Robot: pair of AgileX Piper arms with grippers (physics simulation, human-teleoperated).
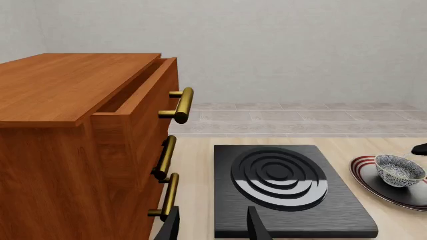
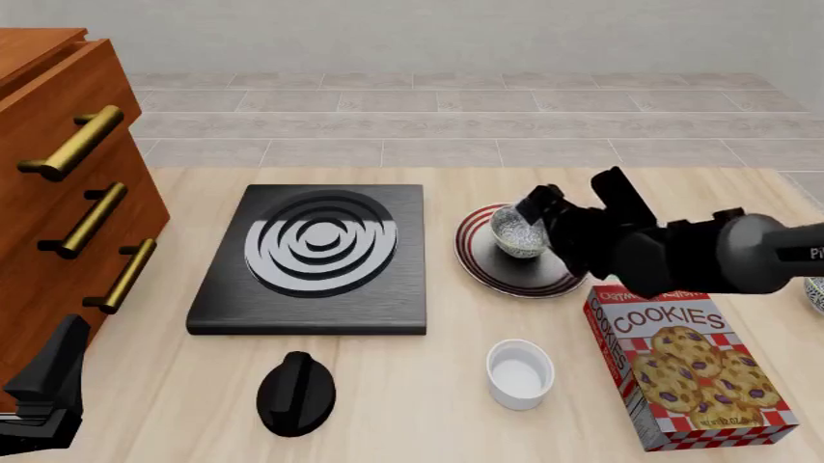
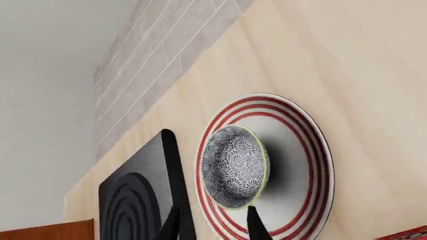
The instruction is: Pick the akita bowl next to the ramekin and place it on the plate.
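Two arms work over the tabletop [image 2: 425,405]. By size: plate [image 2: 483,260] beside the burner [image 2: 315,253], bowl [image 2: 515,231] sitting on it, ramekin [image 2: 519,374] nearer. Right claw [image 2: 573,207] hovers spread just above the bowl, gripping nothing; left claw [image 1: 213,225] parted, empty.

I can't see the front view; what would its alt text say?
A patterned bowl sits on a red-striped plate, the right gripper beside it. Around them: a black burner, white ramekin, cookie box, wooden drawers.

left end effector [image 2: 45,386] low, apparently open | right end effector [image 2: 566,207] extended, open
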